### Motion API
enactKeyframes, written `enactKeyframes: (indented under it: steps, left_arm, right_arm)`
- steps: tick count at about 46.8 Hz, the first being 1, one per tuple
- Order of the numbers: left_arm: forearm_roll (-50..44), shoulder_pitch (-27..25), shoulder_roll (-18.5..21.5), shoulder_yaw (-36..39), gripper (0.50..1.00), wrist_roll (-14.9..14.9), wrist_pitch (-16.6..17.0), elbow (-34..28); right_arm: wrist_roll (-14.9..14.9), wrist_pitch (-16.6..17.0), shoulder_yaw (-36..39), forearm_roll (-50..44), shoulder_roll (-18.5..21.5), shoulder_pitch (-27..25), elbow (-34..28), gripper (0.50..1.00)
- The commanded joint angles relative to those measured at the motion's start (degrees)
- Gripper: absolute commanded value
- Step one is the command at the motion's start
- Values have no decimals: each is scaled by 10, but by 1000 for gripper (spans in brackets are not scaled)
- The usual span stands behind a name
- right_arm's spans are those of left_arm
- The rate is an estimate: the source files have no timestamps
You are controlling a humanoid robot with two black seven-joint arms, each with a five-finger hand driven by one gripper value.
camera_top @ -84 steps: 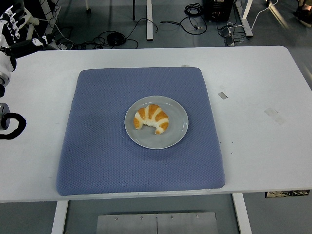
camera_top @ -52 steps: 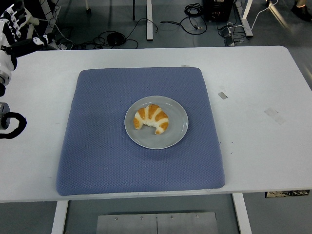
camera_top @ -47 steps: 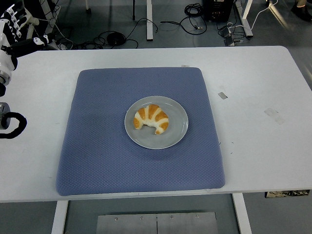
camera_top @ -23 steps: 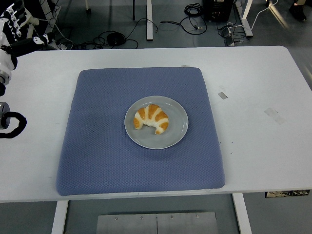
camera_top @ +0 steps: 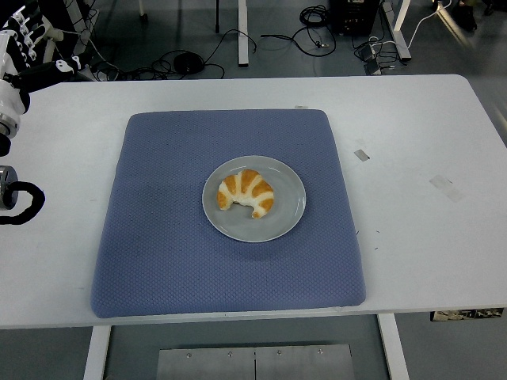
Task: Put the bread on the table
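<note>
Bread [camera_top: 246,193]: sits on the grey plate [camera_top: 290,212], mid blue mat [camera_top: 158,253], worktop [camera_top: 412,237].
Handling: looks light, soft, crushable; pinch its thick middle.
Left hand [camera_top: 11,47]: far left edge, fingers can't tell.

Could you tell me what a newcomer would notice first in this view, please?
The golden, white-striped croissant lies on a round grey plate, at the middle of a blue quilted mat covering the white table. At the left edge, part of the robot's left arm rests.

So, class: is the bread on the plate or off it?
On it. The bread lies inside the rim of the grey plate, which sits on the blue mat.
</note>
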Motion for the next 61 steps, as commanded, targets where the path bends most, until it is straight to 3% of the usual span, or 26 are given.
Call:
enactKeyframes:
  steps: [1, 14, 19, 37, 52, 61]
  left_arm:
    - [0, -4, 0, 1, 978, 7, 0, 0]
    - [4, -15, -2, 2, 980, 38, -2, -3]
    - [10, -26, 5, 25, 980, 63, -3, -21]
    - [195, -92, 4, 105, 980, 230, -3, -85]
    - [304, -147, 1, 207, 977, 266, -16, -107]
    - [338, -191, -29, 296, 977, 283, -13, -109]
  right_arm:
    - [0, 0, 0, 0, 0, 0, 0, 1000]
    - [0, 0, 0, 0, 0, 0, 0, 1000]
    - [0, 0, 0, 0, 0, 0, 0, 1000]
    - [0, 0, 0, 0, 0, 0, 0, 1000]
    - [0, 0, 0, 0, 0, 0, 0, 1000]
    - [0, 0, 0, 0, 0, 0, 0, 1000]
